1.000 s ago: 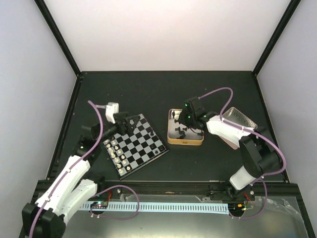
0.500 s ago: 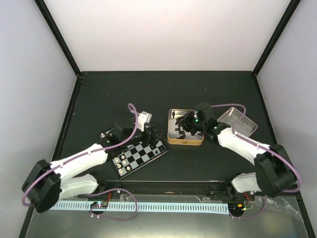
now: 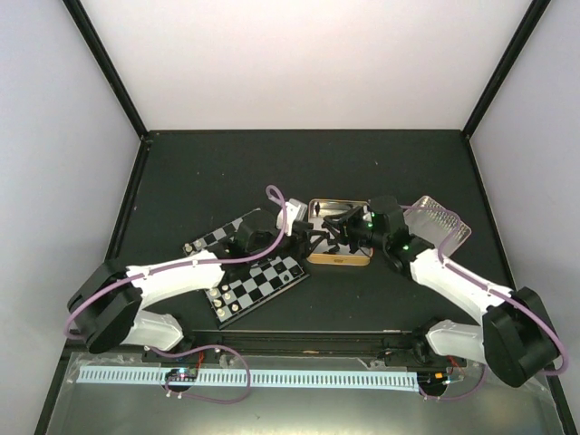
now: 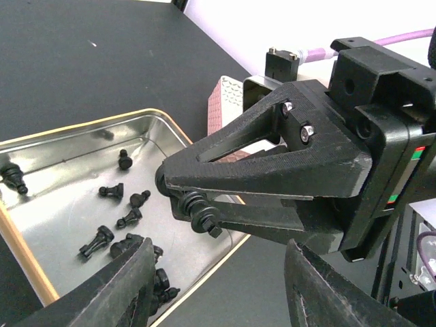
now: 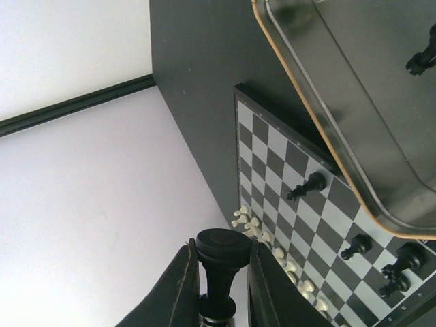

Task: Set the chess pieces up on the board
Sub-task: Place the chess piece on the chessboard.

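Left fingers (image 4: 126,283) neared; piece (image 5: 221,267) between right fingers (image 5: 178,289).

One gold-rimmed tin (image 4: 68,163) lay on the table. At least seven black chess pieces (image 4: 111,190) lay loose inside it, and one black chess piece (image 5: 219,262) was pinched over it in the right gripper (image 5: 219,289). Just left of the tin lay one board (image 5: 272,163), carrying four more black pieces and a line of cream-white pieces (image 5: 262,237), at least seven, though they were too small for a sure count. Two grippers met at the tin, the left gripper (image 4: 225,286) being the second, and one ribbed silver tray (image 3: 441,220) lay just right of the tin.
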Tool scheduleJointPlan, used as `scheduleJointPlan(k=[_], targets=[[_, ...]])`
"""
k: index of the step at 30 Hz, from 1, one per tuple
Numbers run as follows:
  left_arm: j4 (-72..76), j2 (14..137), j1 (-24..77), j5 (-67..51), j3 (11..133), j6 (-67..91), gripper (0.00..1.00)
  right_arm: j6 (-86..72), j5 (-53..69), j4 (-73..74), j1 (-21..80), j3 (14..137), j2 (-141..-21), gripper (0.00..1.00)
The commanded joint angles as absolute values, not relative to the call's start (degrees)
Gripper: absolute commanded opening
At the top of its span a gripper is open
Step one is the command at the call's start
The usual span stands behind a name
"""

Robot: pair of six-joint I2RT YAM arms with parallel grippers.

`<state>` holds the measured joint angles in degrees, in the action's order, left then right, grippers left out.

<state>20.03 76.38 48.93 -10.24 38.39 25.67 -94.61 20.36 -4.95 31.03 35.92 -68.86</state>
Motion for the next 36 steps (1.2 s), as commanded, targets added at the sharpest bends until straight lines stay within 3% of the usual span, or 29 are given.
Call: scheduleJointPlan(k=[1,8,20,28,31,36], targets=[[23.39,77.57,49.75,-9.22,41.91,24.68,0.53,-98.04,21.09,-6.82,30.5,35.89,-66.6,0.14],[21.55,79.31,49.78,-12.6,44.12,22.18,0.41,-97.39,24.94,-6.71,30.4,35.67,-65.59,0.14],[20.19,81.63,49.8,-13.26,46.09,21.87,0.31,-96.77,28.43,-6.26,30.41,34.27,-62.57,0.15],[19.62,80.63,49.75,-12.87,47.04,21.6,0.05,-92.64,29.33,-1.56,30.41,36.22,-62.15,0.16],[17.99,79.64,49.75,-12.87,47.19,21.82,0.02,-89.9,28.79,-0.07,30.42,36.48,-61.62,0.25],[5.81,78.14,49.68,-12.23,50.29,22.67,0.01,-81.73,25.27,3.78,30.37,37.38,-60.39,0.55]])
